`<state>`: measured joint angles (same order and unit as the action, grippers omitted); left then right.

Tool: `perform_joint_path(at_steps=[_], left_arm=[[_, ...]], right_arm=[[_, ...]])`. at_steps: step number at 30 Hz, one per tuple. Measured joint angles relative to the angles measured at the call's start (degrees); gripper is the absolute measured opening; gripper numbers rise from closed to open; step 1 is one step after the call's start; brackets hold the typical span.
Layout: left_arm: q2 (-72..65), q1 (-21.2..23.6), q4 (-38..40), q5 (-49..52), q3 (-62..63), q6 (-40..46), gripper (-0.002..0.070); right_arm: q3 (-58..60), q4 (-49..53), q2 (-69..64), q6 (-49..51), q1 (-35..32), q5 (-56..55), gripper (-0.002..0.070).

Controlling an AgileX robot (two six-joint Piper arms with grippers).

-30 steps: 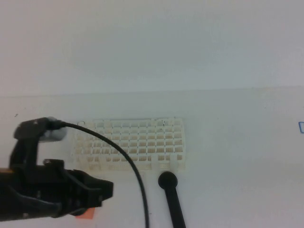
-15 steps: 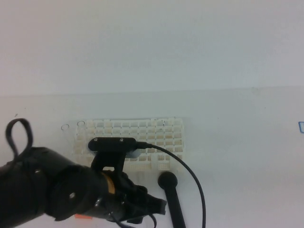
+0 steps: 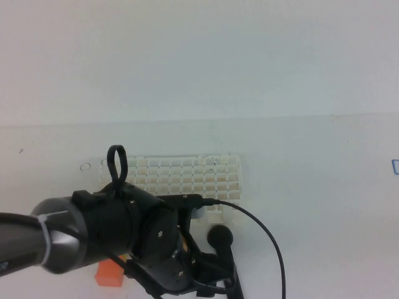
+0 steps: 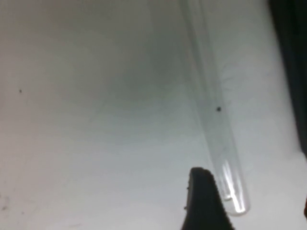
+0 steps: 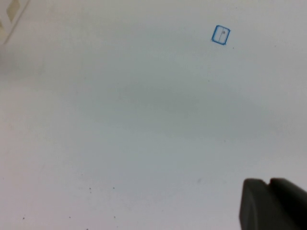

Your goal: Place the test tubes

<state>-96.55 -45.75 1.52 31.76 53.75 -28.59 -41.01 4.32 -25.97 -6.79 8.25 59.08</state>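
Clear-walled, the test tube (image 4: 211,105) lies flat on the table (image 4: 72,120) on the robot's side of the white rack (image 3: 187,177), its end between the spread fingers of the left gripper (image 4: 254,208), while the right gripper (image 5: 269,203), right of the rack, has its fingertips pressed together.

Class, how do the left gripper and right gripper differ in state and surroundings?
The left gripper is open; the right gripper is shut. The left gripper is beside a clear test tube lying on the table; the right gripper hangs near a blue square mark. Both have black fingers, gripping nothing.
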Motion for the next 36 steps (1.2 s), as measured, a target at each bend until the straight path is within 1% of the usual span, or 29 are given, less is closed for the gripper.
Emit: perform_joint_path(at_steps=[11,21,26,29,36], left_arm=[[-4.6,0.0,-0.1,0.0,0.5,0.0,0.0413],[-5.4,0.0,-4.2,3.3,0.5,-0.4,0.0413],[-5.4,0.0,-4.4,4.0,0.5,-0.5,0.0409],[-5.4,0.0,-4.5,4.0,0.5,-0.5,0.0379],[-5.4,0.0,-4.5,4.0,0.5,-0.5,0.0249]], right_arm=[[0.0,0.4,0.0,0.0,0.0,0.4,0.0050],[0.0,1.6,0.0,0.0,0.0,0.4,0.0050],[0.0,1.6,0.0,0.0,0.0,0.3,0.0050],[0.0,1.6,0.0,0.0,0.0,0.2,0.0050],[0.0,1.7,0.0,0.0,0.0,-0.4,0.0050]])
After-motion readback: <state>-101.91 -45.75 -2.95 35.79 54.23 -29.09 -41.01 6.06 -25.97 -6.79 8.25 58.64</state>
